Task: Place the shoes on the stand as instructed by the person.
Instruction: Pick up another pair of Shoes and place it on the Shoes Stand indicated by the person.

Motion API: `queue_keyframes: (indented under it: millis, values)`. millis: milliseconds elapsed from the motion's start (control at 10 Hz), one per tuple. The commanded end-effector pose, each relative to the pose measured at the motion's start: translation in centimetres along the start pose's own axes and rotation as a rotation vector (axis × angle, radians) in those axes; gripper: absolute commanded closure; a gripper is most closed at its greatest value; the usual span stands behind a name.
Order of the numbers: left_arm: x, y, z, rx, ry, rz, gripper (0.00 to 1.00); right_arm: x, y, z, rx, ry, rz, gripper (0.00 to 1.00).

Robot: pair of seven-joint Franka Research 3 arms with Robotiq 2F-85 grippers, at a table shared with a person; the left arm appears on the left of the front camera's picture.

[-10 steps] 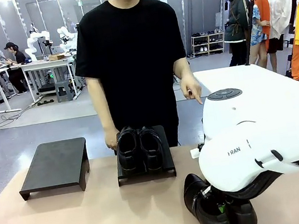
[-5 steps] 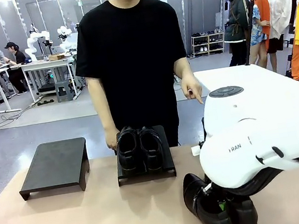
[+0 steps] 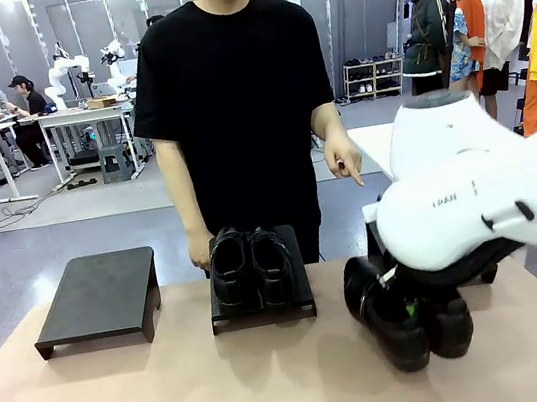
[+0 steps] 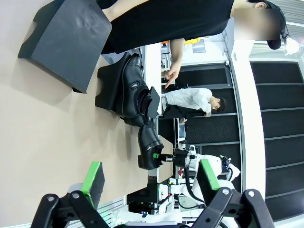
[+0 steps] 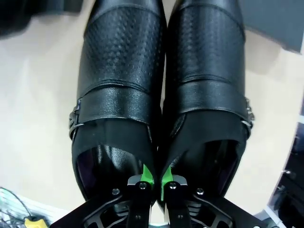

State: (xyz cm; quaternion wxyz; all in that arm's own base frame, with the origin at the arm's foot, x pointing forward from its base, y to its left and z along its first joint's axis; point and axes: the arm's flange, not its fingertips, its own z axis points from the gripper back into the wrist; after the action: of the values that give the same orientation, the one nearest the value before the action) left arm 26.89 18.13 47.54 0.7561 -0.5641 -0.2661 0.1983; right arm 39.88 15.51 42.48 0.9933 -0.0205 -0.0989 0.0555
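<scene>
— Since a second earlier, the right arm (image 3: 481,200) had swung up and away from the near edge, and the pair of shoes (image 3: 407,317) it carried had gone with it, from low at the table's front to higher and farther in, right of the middle stand.

— Biggest things first, though. What did the table (image 3: 176,397) hold?

— Three black stands. The left stand (image 3: 96,297) was bare. The middle stand (image 3: 297,288) already bore the other pair (image 3: 250,264), toes toward the person. The person (image 3: 234,105) stood just behind it, one hand (image 3: 346,164) pointing a finger downward at the robot's right.

— And the grippers?

— The right gripper (image 5: 154,180) was nearly closed, its green pads pinching the two inner walls of the shoes together, one finger inside each. The left gripper (image 4: 149,173) hung wide apart with nothing between its fingers, well back from the stands.

— So what did the shift mean?

— I judged the pair to be off the table and in transit. With the middle stand taken, the left one looked open, yet the finger pointed toward the right one, so I took that as the destination.
</scene>
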Motion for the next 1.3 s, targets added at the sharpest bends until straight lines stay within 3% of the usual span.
queue_keyframes:
  millis: [0, 500, 1200]
  values:
    - [0.1, 0.2, 0.0, -0.009, 0.009, -0.012, 0.00, 3.1, -2.2, 2.2, -0.014, -0.048, -0.001, 0.93]
    - [0.1, 0.2, 0.0, -0.009, 0.009, -0.012, 0.00, 10.3, -7.6, 4.2, -0.022, -0.138, -0.080, 0.93]
    - [0.1, 0.2, 0.0, -0.009, 0.009, -0.012, 0.00, 15.9, -10.1, 0.5, -0.022, -0.223, -0.101, 0.93]
